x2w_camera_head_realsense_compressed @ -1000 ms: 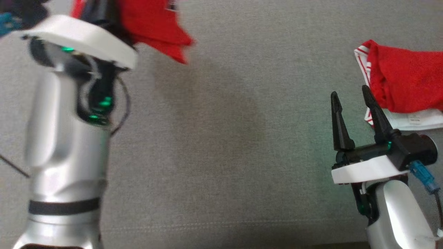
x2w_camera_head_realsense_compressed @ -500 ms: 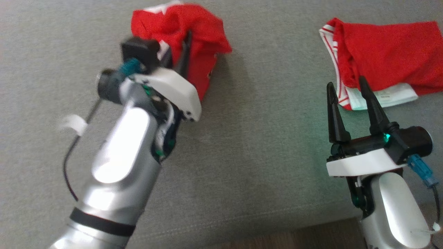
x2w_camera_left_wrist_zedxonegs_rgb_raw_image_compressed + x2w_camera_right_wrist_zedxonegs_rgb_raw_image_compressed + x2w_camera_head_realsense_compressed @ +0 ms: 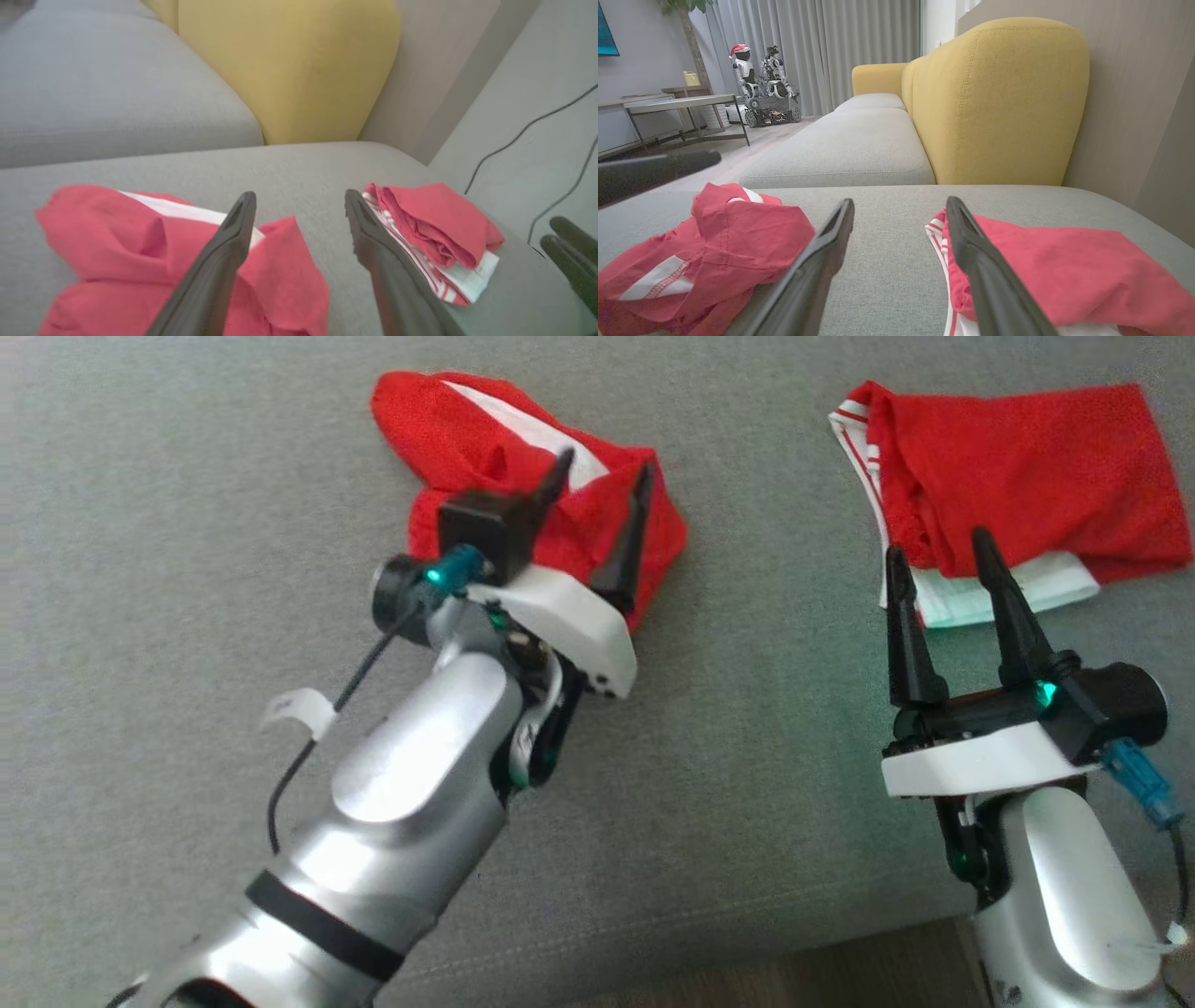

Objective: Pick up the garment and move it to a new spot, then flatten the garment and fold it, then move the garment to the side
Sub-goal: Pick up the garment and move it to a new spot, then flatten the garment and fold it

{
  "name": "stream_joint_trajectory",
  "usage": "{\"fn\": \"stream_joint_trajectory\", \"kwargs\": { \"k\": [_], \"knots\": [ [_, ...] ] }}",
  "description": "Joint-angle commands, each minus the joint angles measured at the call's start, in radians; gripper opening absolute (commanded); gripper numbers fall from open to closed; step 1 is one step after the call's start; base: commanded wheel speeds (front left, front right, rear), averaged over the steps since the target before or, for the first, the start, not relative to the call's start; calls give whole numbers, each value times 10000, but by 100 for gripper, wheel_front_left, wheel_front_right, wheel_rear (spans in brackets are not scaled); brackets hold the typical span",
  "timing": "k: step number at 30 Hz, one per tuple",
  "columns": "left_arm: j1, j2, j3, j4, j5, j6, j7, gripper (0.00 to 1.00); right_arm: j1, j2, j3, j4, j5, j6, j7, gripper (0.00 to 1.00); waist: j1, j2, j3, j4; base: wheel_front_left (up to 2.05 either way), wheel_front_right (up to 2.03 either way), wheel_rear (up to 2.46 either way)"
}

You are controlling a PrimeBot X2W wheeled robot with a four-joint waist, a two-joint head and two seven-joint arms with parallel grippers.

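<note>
Garment [image 3: 448, 439] crumpled, left claw [image 3: 604, 464] spread over it, forearm [image 3: 420, 784] slanting forward, right claw [image 3: 938, 545] spread, upright

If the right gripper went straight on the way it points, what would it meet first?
Probably the folded red garment: the right gripper points at its striped left edge, one finger in line with it. Its height above the cushion is unclear.

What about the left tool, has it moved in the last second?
Yes. The left tool has shifted rightward, closer to the folded garment, and opened, leaving the crumpled garment on the cushion.
</note>
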Motion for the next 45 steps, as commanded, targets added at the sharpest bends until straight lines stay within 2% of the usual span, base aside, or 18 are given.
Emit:
{"fn": "stream_joint_trajectory", "kwargs": {
  "k": [1,5,9,13,17,20,23,30,38,45],
  "knots": [
    [-473,79,397,-215,-2,102,-188,100,-41,74,171,-273,111,65,-96,100,0,0,-160,209,0,0,0],
    [-469,418,926,-186,30,172,-557,100,131,75,106,-269,68,65,-102,100,0,0,-487,701,0,0,0],
    [19,1084,1440,-428,114,141,-704,100,333,76,0,-244,-34,65,-104,100,0,0,-893,1223,0,0,0],
    [1058,1730,1964,-944,279,76,-744,100,598,64,-157,-217,-85,65,-105,100,0,0,-1367,1683,0,0,0],
    [2563,2068,2690,-1705,598,28,-749,100,936,37,-279,-199,-94,65,-102,100,0,0,-1841,2072,0,0,0],
    [3698,1970,3364,-2298,797,-42,-750,100,1193,31,-379,-241,-99,65,-74,100,0,0,-2075,2299,0,0,0],
    [4572,1711,3859,-2778,1194,-314,-751,100,1399,12,-440,-317,-99,65,-17,100,0,0,-2235,2482,0,0,0],
    [5960,778,5020,-3324,2232,-955,-752,100,1703,2,-463,-487,-81,65,105,100,0,0,-2473,2610,0,0,0],
    [6422,221,5734,-3381,3092,-1678,-752,100,1748,-7,-388,-618,-60,65,235,100,0,0,-2497,2530,0,0,0],
    [6384,101,5999,-3397,3369,-1976,-752,100,1632,-28,-346,-676,-46,65,268,100,0,0,-2367,2488,0,0,0]
  ]
}}
